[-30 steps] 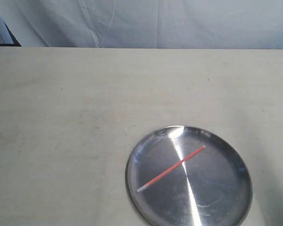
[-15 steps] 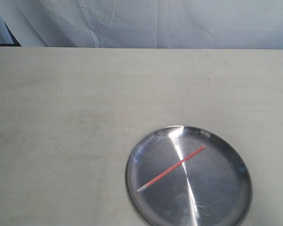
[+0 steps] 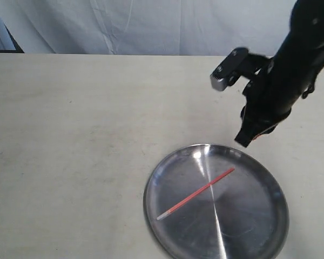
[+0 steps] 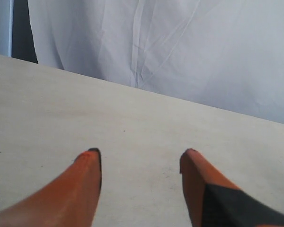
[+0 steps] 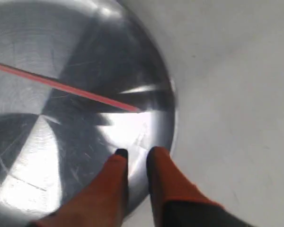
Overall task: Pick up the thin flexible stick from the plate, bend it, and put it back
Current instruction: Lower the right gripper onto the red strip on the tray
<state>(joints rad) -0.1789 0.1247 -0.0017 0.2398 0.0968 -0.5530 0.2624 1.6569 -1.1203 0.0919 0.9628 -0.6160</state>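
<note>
Silver plate [image 3: 248, 221] and thin flexible stick [image 3: 196, 193] lie just as they did a second ago, the red rod straight, slanting across the plate's middle. What is new is my right gripper [image 3: 247, 140], which has come in by the plate's far rim; its orange fingers [image 5: 113, 179] are nearly together with only a slit between them, holding nothing. My left gripper [image 4: 139, 153] is half open over the table [image 3: 70, 135], pale beige and faintly scuffed. Wrinkled white cloth [image 3: 151, 27] hangs behind it.
</note>
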